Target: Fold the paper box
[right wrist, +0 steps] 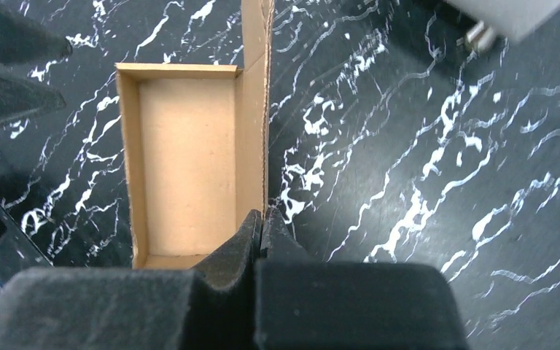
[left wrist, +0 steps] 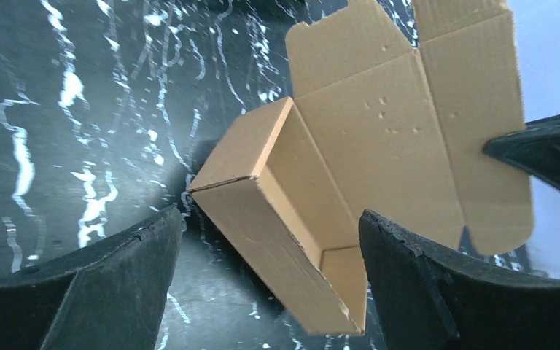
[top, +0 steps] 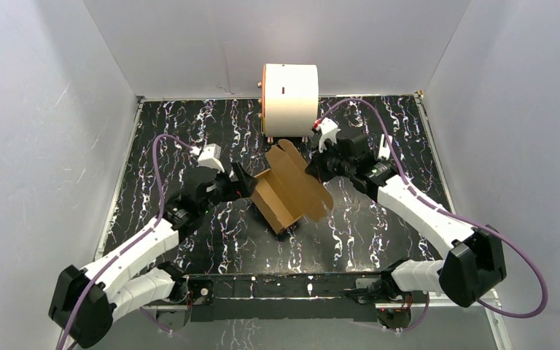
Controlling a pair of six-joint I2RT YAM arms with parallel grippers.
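Paper box mid-table: tray walls up, lid panel and tabs raised, unclosed. Right gripper pinches lid edge; left gripper spread wide, empty, beside box. Remaining — lid closing, tab tucking.

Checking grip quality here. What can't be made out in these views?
Top view: where the right gripper pinches the paper box, too small, dark.
Right wrist: raised flap's far end, cut off by top edge.
Left wrist: box's lower corner, behind a finger of the left gripper.
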